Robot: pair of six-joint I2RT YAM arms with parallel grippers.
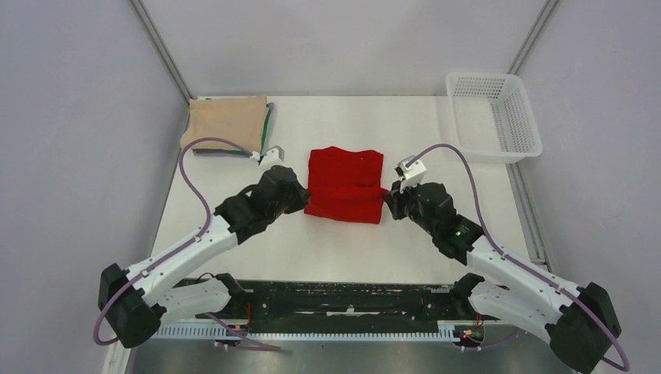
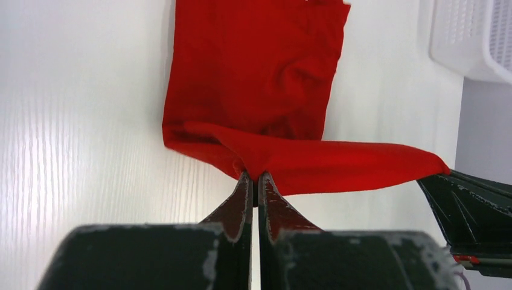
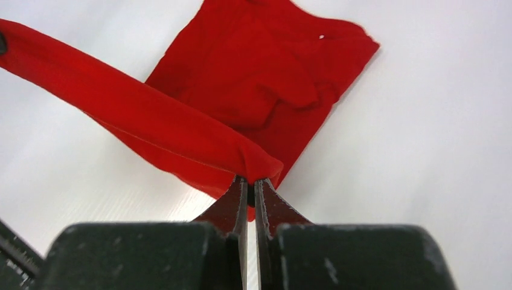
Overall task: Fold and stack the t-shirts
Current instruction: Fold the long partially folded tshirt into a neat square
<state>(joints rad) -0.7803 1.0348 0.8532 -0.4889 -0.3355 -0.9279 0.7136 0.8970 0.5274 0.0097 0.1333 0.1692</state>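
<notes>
Both near corners of the red t-shirt, which lies part-folded at the middle of the worktop, are pinched and raised: one is clamped in the left fingers, the other in the right fingers, each pair closed tight on cloth. For a clean fold, the raised edge should be held taut and level, carried over the far half, and laid edge on edge before release; unequal travel would likely skew it. The beige t-shirt is seen folded at the far left, over a dark green one.
</notes>
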